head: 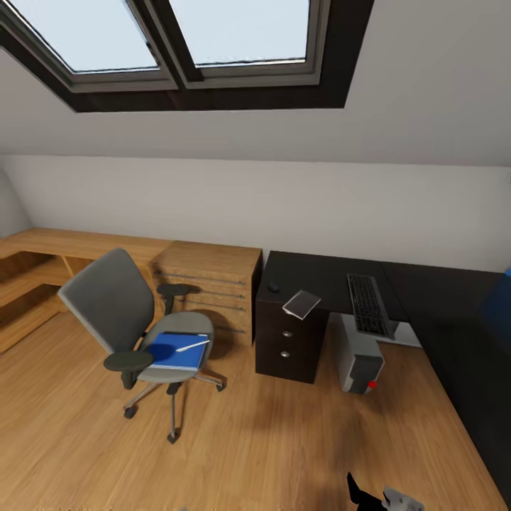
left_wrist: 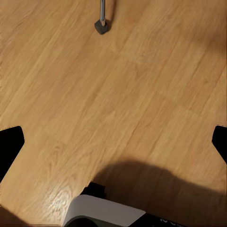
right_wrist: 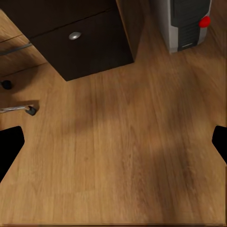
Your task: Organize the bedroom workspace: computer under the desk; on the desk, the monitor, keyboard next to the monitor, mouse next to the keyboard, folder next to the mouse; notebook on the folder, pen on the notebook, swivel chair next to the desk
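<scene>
Nearest the robot, bare wooden floor [head: 234, 454] was seen beneath both wrist cameras, and the dark fingertips of the left gripper [left_wrist: 113, 142] and the right gripper [right_wrist: 113, 142] were found set wide apart at the frame edges, with nothing held between them. Further on, the swivel chair [head: 135, 319] was stood well apart from the desk [head: 333, 277], and the blue folder [head: 174, 350] was lain flat on its seat with the pen [head: 192, 345] rested across it. The folder was judged light, thin and somewhat flexible, with a smooth cover likely to slip; it would best be taken by an edge overhanging the seat, and the pen, likely to roll off, would best be lifted away first. The pen was judged too slender for anything but a pinch across its middle. Beyond, the light-grey computer [head: 360, 363] was stood on the floor under the desk, just beside the black drawer unit [head: 287, 348]. On the glossy top the notebook [head: 301, 304] was lain at the front edge, partly overhanging and so easily pinched there; the mouse [head: 273, 287] was placed near it, and the keyboard [head: 369, 304] further along. No monitor could be made out on the desk. A wooden chest of drawers [head: 209, 287] was stood against the far wall
</scene>
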### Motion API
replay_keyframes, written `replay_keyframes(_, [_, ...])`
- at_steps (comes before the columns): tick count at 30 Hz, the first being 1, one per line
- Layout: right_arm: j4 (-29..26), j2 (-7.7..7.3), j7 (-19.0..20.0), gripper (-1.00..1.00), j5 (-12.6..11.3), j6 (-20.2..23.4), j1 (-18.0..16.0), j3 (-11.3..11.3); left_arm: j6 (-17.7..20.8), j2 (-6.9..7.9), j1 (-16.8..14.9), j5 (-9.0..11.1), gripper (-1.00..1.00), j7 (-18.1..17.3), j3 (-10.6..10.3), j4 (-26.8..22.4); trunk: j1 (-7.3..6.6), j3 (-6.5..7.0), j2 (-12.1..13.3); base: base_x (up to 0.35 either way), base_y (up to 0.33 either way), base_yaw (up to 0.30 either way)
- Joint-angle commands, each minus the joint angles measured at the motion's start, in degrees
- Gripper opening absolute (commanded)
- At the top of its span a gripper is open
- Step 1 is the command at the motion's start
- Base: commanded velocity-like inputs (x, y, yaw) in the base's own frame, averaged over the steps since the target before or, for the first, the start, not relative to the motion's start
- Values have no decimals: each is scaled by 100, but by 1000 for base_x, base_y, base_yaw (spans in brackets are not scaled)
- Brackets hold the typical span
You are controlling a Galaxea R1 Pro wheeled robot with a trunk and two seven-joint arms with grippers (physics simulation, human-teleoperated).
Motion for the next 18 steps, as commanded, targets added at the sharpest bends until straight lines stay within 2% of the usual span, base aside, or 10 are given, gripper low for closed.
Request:
replay_keyframes(1, [7, 3, 60, 100, -27, -5, -5, -37, -30, 3, -5, 49, 100, 36, -48, 0, 0, -11, -10, -249, 0, 0])
replay_keyframes(18, [8, 26, 60, 100, -27, -6, -5, -37, -28, -3, -7, 54, 100, 41, -55, 12, 0, -2, -10, -319, -6, 0])
